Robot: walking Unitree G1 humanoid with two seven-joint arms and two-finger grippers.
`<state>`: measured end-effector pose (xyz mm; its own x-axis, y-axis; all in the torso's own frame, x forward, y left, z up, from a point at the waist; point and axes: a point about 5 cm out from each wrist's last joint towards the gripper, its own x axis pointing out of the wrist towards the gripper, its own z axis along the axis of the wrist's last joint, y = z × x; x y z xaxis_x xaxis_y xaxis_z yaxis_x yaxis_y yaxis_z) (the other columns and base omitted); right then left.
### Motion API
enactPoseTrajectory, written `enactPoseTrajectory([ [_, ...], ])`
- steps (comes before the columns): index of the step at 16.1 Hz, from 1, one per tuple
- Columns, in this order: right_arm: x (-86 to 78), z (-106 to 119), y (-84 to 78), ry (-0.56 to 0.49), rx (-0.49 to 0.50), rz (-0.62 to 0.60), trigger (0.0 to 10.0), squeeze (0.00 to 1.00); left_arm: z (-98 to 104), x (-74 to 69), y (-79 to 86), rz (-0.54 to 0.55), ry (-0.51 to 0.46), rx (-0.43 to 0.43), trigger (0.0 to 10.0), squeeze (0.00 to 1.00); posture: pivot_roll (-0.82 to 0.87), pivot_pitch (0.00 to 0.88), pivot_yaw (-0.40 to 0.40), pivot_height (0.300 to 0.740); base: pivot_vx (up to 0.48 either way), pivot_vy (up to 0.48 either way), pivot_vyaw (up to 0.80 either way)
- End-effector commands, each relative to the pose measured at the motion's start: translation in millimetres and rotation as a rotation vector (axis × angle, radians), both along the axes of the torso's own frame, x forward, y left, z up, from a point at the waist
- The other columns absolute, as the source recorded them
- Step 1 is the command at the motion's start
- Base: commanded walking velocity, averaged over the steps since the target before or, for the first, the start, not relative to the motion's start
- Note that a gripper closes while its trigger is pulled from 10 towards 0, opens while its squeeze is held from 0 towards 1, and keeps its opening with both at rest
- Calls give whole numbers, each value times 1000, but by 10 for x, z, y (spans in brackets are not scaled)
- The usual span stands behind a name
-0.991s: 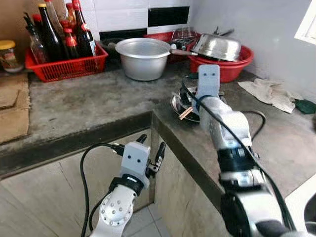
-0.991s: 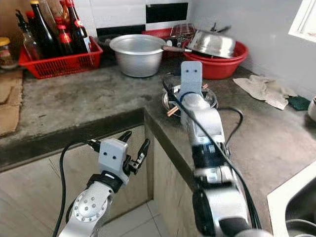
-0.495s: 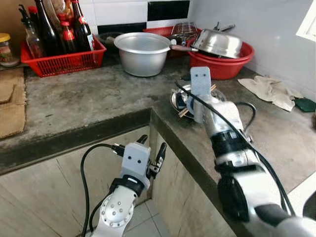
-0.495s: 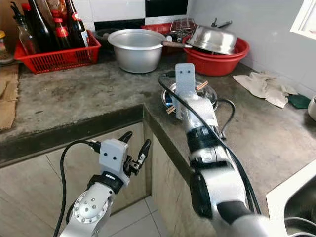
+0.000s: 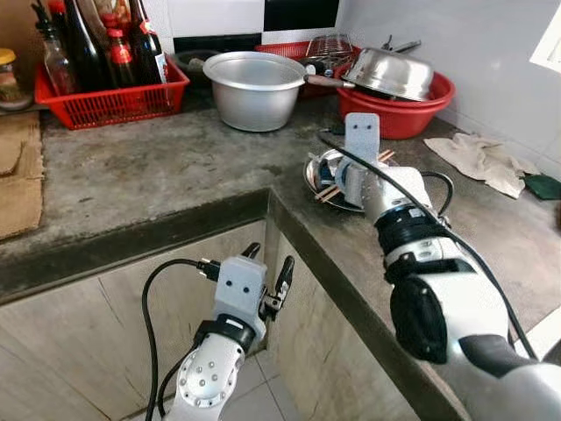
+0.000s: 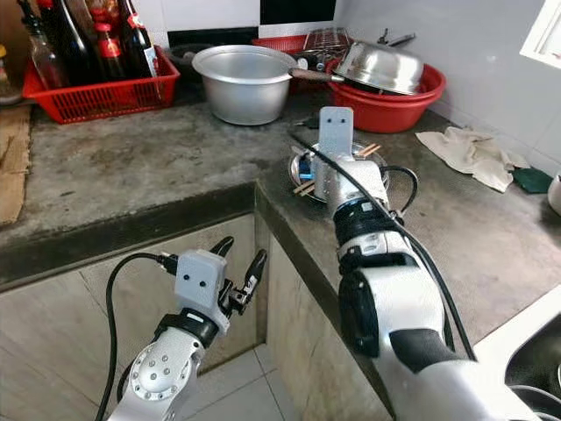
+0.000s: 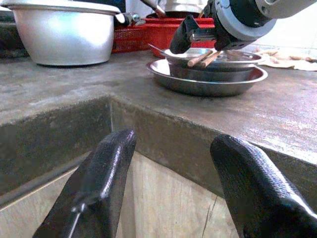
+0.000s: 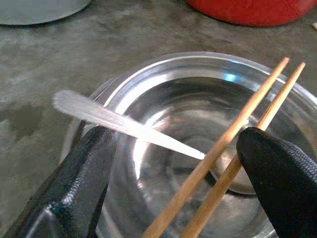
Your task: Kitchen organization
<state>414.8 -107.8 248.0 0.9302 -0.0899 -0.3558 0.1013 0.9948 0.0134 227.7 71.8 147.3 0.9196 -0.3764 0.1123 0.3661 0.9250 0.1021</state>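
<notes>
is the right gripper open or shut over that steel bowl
Open. The right gripper's two black fingers sit wide apart over the steel bowl, with the chopsticks and spoon between them, ungripped.

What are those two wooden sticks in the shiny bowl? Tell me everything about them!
They look like chopsticks: two thin, straight, light-brown wooden sticks lying side by side, close together. They lean across the steel bowl, resting on its rim, with both ends poking out over its edges. A metal spoon lies in the same bowl and crosses near them. The bowl sits on a steel plate at the counter's edge. The right tool hangs open just above the bowl, one finger on each side of the sticks, not gripping them.
</notes>
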Motion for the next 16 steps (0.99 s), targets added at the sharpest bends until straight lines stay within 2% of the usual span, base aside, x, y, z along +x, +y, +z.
enactPoseTrajectory([
  [1,22,86,-34,-19,18,-21,10000,0,58,-35,-34,-4,-18,-13,10000,0,32,50,-115,740,0,0,0],
  [7,56,192,-27,-59,102,-26,10000,0,40,-31,-31,-8,-15,-3,10000,0,32,44,-109,740,0,0,0],
  [11,60,180,-136,-45,38,-96,10000,0,43,-24,-37,-16,-20,-3,10000,0,31,34,-102,740,0,0,0],
  [16,52,96,-116,5,33,-97,10000,0,47,-28,-34,-14,-19,-2,10000,0,35,43,-101,740,0,0,0],
])
